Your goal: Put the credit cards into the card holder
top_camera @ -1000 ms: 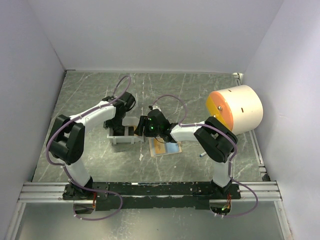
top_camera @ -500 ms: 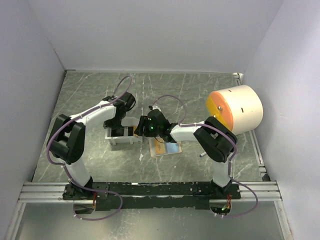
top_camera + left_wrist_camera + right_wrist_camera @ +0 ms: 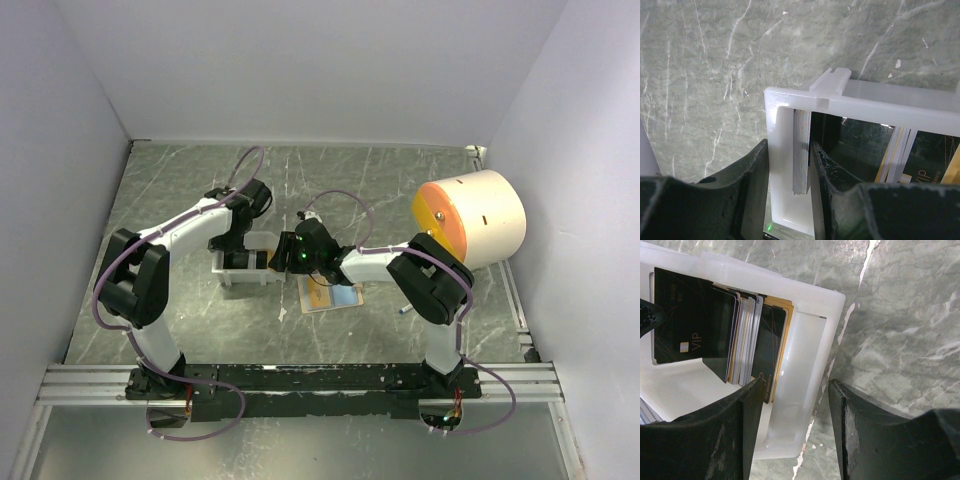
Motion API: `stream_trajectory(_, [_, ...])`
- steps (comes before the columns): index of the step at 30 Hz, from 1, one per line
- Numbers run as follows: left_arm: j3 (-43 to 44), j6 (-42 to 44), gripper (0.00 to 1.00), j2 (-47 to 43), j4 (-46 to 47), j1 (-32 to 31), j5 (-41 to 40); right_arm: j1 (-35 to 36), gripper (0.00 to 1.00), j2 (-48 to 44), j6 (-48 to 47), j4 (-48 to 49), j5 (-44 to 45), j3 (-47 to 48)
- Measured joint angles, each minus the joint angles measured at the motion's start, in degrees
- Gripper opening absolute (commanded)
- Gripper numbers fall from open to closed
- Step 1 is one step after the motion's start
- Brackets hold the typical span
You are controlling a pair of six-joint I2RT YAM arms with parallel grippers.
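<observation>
Straddling tray (image 3: 880, 97) wall and stiff, slippery credit cards (image 3: 801, 150), my left claw (image 3: 790, 150) may be pinching their faces, I cannot tell

So the table (image 3: 180, 200) is a grey-green marble-look top with white veins, boxed in by plain white walls. A white plastic tray (image 3: 243, 279) sits left of centre. Just to its right and a bit nearer, a flat tan card holder (image 3: 331, 297) lies with a pale blue patch on top. A thin pen (image 3: 403, 310) is further right, apart from it. A big cream drum (image 3: 480, 215) with an orange face takes up the right side. A metal rail (image 3: 90, 382) runs along the near edge.
</observation>
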Motion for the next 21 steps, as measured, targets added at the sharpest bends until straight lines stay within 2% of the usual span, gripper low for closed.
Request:
stream_trajectory(6, [0.07, 0.24, 0.39, 0.00, 0.00, 0.00, 0.02, 0.00, 0.54, 0.13, -0.02, -0.09, 0.00, 0.22])
stream_trajectory(10, [0.07, 0.39, 0.46, 0.00, 0.02, 0.00, 0.02, 0.00, 0.54, 0.42, -0.04, -0.11, -0.07, 0.52])
stream_trajectory(12, [0.09, 0.52, 0.46, 0.07, 0.00, 0.00, 0.00, 0.00, 0.54, 0.44, -0.02, -0.13, -0.11, 0.57])
stream_trajectory(15, [0.42, 0.72, 0.42, 0.48, -0.11, 0.00, -0.17, 0.00, 0.54, 0.44, -0.02, -0.15, -0.20, 0.61])
stream_trajectory(17, [0.57, 0.85, 0.34, 0.66, -0.11, 0.00, -0.22, 0.00, 0.54, 0.44, -0.02, -0.15, -0.20, 0.61])
stream_trajectory(19, [0.79, 1.03, 0.30, 0.66, -0.13, 0.00, -0.17, 0.00, 0.54, 0.44, -0.02, -0.15, -0.20, 0.61])
stream_trajectory(21, [1.05, 1.09, 0.37, 0.66, -0.15, 0.00, -0.13, 0.00, 0.54, 0.44, -0.02, -0.15, -0.20, 0.61])
